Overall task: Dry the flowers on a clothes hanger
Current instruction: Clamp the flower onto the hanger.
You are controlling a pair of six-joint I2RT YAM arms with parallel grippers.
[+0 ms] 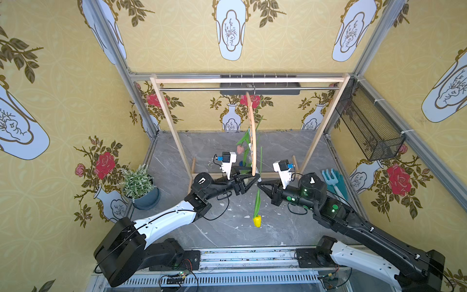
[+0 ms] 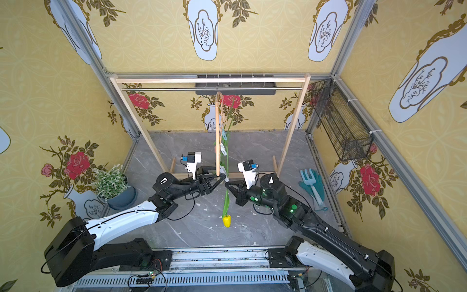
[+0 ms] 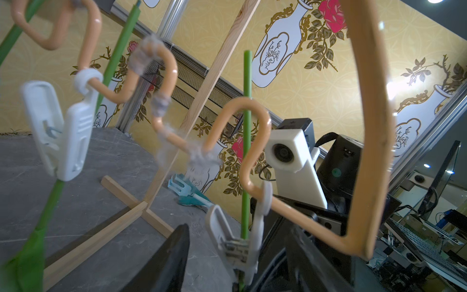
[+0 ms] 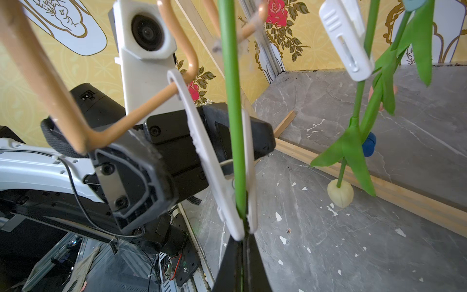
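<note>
The clothes hanger (image 1: 253,141) (image 2: 217,141) hangs edge-on from the rack's rail. A yellow flower (image 1: 257,221) (image 2: 226,221) hangs head down below its near end. Its green stem (image 4: 231,101) runs through a white peg (image 4: 219,164) (image 3: 235,242) whose tips close on it. My right gripper (image 4: 242,260) (image 1: 259,186) is shut on the stem just under that peg. My left gripper (image 3: 237,265) (image 1: 257,178) is open, its jaws either side of the peg's handles. Pink (image 1: 240,149), blue (image 4: 369,148) and cream (image 4: 340,193) flowers hang from farther pegs.
A wooden rack (image 1: 174,131) with a metal rail (image 1: 202,89) spans the back of the grey floor. A potted plant (image 1: 138,182) stands at the left. A teal garden fork and glove (image 1: 333,183) lie at the right, below a black mesh basket (image 1: 369,126).
</note>
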